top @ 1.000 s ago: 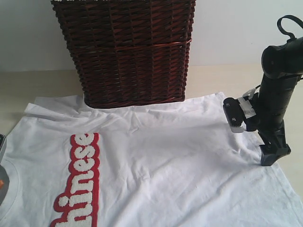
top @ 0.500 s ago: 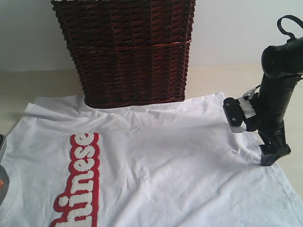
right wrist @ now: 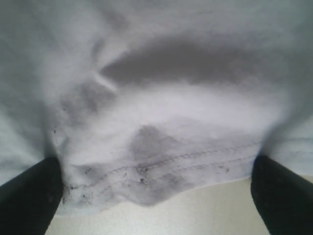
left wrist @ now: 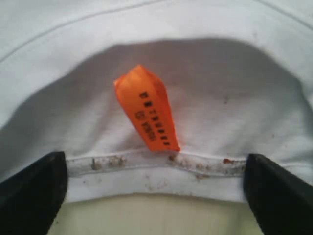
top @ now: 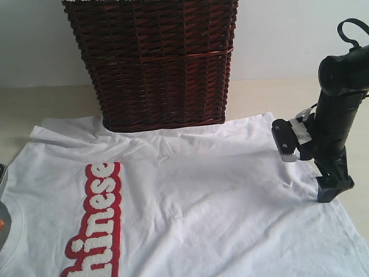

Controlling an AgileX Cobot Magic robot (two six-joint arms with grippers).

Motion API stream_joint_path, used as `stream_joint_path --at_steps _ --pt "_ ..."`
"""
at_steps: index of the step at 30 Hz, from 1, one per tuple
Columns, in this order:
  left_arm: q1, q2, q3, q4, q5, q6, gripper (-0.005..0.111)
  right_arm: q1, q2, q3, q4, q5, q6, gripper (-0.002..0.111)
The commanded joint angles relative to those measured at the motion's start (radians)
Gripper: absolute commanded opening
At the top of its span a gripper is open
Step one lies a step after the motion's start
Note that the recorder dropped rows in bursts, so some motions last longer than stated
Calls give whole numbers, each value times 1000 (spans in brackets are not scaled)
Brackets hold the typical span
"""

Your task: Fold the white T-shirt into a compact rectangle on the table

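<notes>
Cream bench carries the white T-shirt, spread flat before a wicker basket. Left tool straddles the collar hem, right tool the opposite hem, both wide apart; close squarely over both layers.

1. The wicker basket blocks the far side, touching the white T-shirt's far edge.
2. Bare tabletop lies open either side of the basket.
3. The shirt's flat middle is unobstructed.

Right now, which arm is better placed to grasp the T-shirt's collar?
Left: the left gripper, open, straddles the collar by the orange tag; the right gripper sits at the stitched hem.
</notes>
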Motion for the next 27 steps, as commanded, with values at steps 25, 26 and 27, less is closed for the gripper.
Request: stream_joint_path --at_steps 25,26,27 --pt "5 24 5 55 -96 18 93 0 73 -2 -29 24 -4 0" --pt "5 24 5 55 -96 18 93 0 73 -2 -29 17 -4 0" --pt "5 24 5 55 -96 18 93 0 73 -2 -29 11 -4 0"
